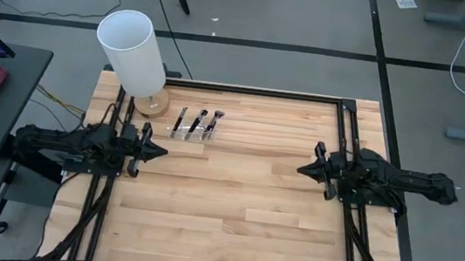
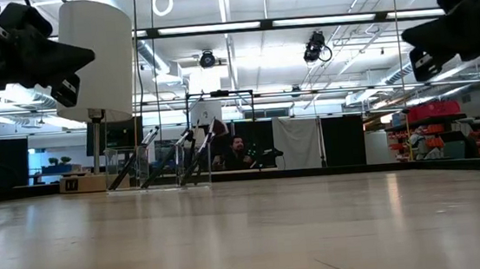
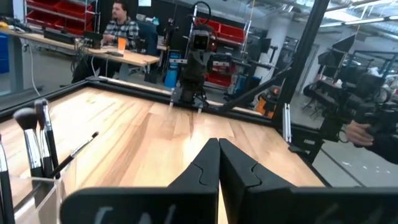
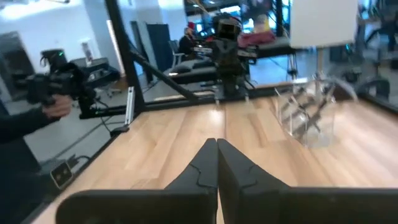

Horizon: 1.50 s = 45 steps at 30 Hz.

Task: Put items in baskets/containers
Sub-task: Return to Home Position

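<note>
Several thin dark-handled makeup brushes (image 1: 197, 123) stand leaning inside a small clear plastic holder (image 1: 191, 132) on the far left part of the wooden table; they also show in the low view (image 2: 177, 157) and the left wrist view (image 3: 37, 140). My left gripper (image 1: 162, 151) is shut and level at the table's left edge, just near of the holder, touching nothing. My right gripper (image 1: 302, 169) is shut and level at the right edge, far from the holder (image 4: 308, 115).
A tall white cylinder (image 1: 132, 49) on a round wooden base (image 1: 153, 104) stands at the far left corner, beside the holder. A black frame (image 1: 255, 90) rims the table. People show in the room beyond the table.
</note>
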{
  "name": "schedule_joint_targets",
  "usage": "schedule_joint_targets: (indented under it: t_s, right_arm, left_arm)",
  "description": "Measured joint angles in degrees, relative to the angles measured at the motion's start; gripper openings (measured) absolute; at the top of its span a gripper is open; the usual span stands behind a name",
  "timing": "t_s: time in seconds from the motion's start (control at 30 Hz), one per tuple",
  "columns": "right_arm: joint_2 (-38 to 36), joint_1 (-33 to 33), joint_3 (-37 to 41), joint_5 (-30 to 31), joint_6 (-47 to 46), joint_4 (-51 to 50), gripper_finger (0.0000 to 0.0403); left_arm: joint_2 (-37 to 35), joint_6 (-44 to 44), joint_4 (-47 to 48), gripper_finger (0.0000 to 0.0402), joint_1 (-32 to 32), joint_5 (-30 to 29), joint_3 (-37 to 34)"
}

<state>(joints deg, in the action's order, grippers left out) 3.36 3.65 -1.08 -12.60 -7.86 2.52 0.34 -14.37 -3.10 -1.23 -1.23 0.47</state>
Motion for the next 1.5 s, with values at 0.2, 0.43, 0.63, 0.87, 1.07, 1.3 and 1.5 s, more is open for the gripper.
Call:
schedule_joint_targets:
  t_s: [0.2, 0.43, 0.63, 0.87, 1.07, 1.3, 1.5]
  right_arm:
    - [1.8, -0.6, 0.0, 0.5, -6.6, 0.0, 0.0002]
    - [1.8, -0.7, 0.0, 1.2, -5.1, -0.1, 0.0010]
    - [1.8, -0.7, 0.0, 1.2, -5.1, -0.1, 0.0018]
    - [1.4, -1.1, 0.0, 1.4, -5.1, 0.0, 0.0018]
    - [-3.4, -1.3, 0.1, 1.3, -5.1, 0.3, 0.0017]
    - [-3.3, -1.3, 0.1, 1.2, -5.1, 4.0, 0.0017]
    - [-3.3, -1.2, 0.1, 1.2, -5.1, 4.7, 0.0017]
  left_arm:
    - [0.0, 0.0, 0.7, 0.0002, 0.0, -0.5, 0.0]
    - [0.0, 0.0, 0.8, 0.0003, 0.0, -0.6, 0.0]
    - [0.0, -0.1, 0.8, 0.0003, 0.0, -0.6, 0.0]
    - [0.0, -0.1, 0.8, 0.0003, 0.0, -0.6, 0.0]
    - [-0.1, -0.1, 0.8, 0.0003, -0.3, -0.7, 0.0]
    - [-0.3, -0.1, 0.6, 0.0003, -0.2, -0.7, 0.0]
    - [-0.3, -0.1, 0.6, 0.0003, -0.2, -0.7, 0.0]
